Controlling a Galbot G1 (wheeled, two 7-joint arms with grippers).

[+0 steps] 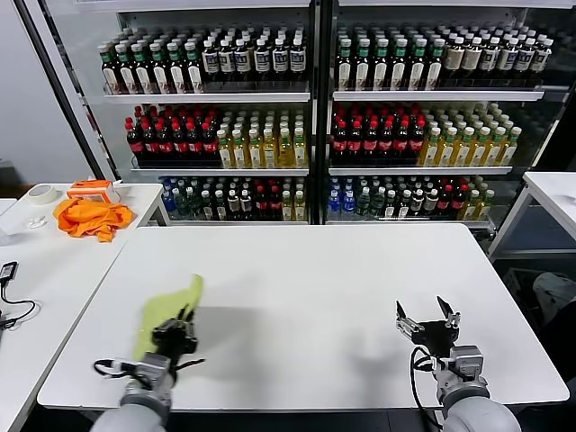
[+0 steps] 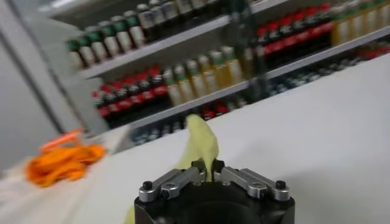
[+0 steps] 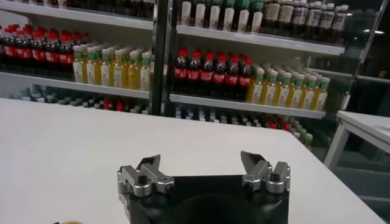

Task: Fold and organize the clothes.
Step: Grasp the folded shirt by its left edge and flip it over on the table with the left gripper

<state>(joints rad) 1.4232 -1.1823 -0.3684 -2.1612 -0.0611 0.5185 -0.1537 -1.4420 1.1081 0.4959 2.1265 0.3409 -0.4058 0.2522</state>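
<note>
**Mia:** What is the left claw (image 1: 177, 335) doing?

**Ben:** It is pinched tight on the lime T-shirt (image 1: 168, 312); in the left wrist view the fingers (image 2: 196, 175) meet on a bunched bit of the cloth (image 2: 202, 141); the shirt sits crumpled at the near left part of the white table (image 1: 306, 270), close to the left edge.

**Mia:** And the right claw (image 1: 428, 321)?

**Ben:** Its jaws are spread wide and hold nothing; it waits above the near right part of the table, well apart from the shirt.

**Mia:** So what should happen first, do you think?

**Ben:** I think the shirt needs to be laid out flat before any fold; the left claw should pull it slowly toward the middle, where there is room; a fast tug could let the soft cloth slip out; the right claw could come over and take another corner, so both can stretch it smooth.

**Mia:** What about the orange cloth (image 1: 90, 217)?

**Ben:** It lies far off on the side table (image 1: 36, 270); leave it alone.
</note>
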